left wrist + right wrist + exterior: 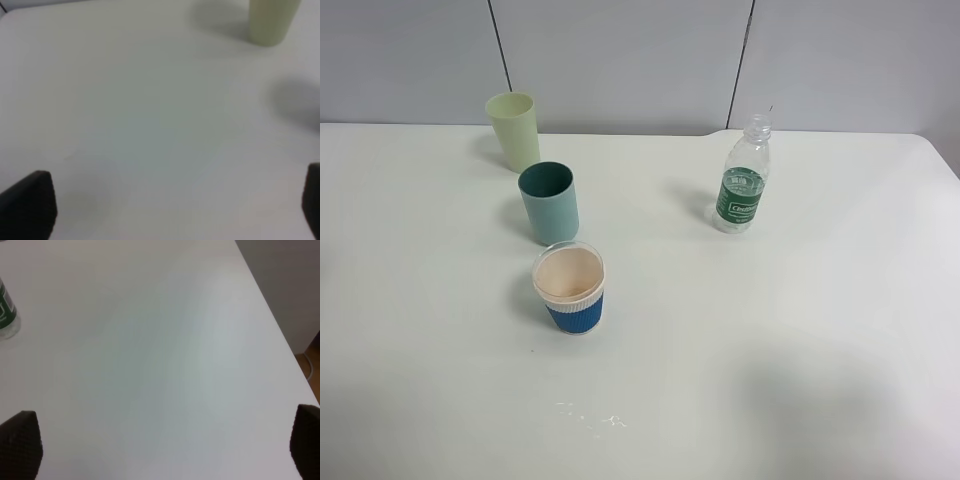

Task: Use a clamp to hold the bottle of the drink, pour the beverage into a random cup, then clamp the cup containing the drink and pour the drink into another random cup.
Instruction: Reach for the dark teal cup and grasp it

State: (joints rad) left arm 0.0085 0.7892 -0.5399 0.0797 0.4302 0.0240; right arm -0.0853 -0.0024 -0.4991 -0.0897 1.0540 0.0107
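Two released hands, left hand [169, 205] and right hand [162, 442]; uncapped clear plastic green-labelled bottle [744, 190], far right: probably light, squashable; grasp mid-label.

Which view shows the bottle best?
Exterior high: the whole bottle stands upright and uncapped in plain view. Right wrist catches only its lower part at the frame edge; left wrist shows none of it.

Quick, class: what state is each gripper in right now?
Left gripper: open, holding nothing.
Right gripper: open, holding nothing.
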